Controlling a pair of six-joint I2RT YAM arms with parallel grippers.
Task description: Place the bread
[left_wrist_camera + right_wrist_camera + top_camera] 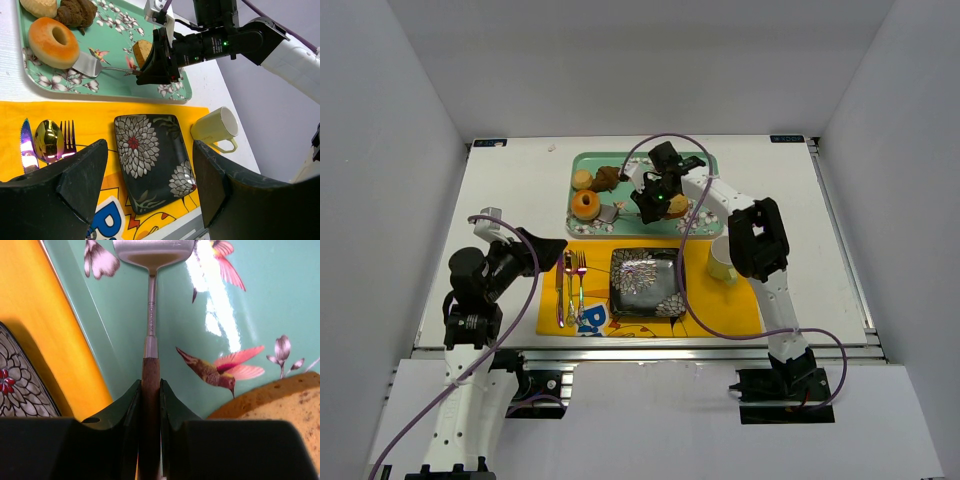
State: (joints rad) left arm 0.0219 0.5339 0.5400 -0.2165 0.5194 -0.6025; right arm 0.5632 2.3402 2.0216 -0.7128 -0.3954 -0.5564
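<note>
We find the bread (pixel 53 42), a golden-orange ring, lying flat on the teal flowered tray (pixel 107 89) at the far side of the surface (pixel 510 190), toward the tray's left end. A brown muffin (pixel 75 11) and a pale bun (pixel 37 6) sit just beyond it, and a tan slice (pixel 142 50) lies further right on the same tray. The right claw (pixel 150 395) is clamped on the wooden handle of a metal spatula (pixel 90 64), fingers pressed against both sides of it. The blade lies low on the tray and points at the ring. In the left wrist view the blade edge meets the ring's near rim; we cannot tell whether it is under the bread or only against it. The left claw (pixel 150 175) hangs over the far left corner of the yellow placemat (pixel 100 112), fingers spread wide with nothing between them. On the placemat we note a dark flowered plate (pixel 150 160) at centre. A knife (pixel 27 145), a spoon (pixel 47 145) and a fork (pixel 67 137) lie side by side to its left. A pale yellow mug (pixel 215 130) stands to its right.
</note>
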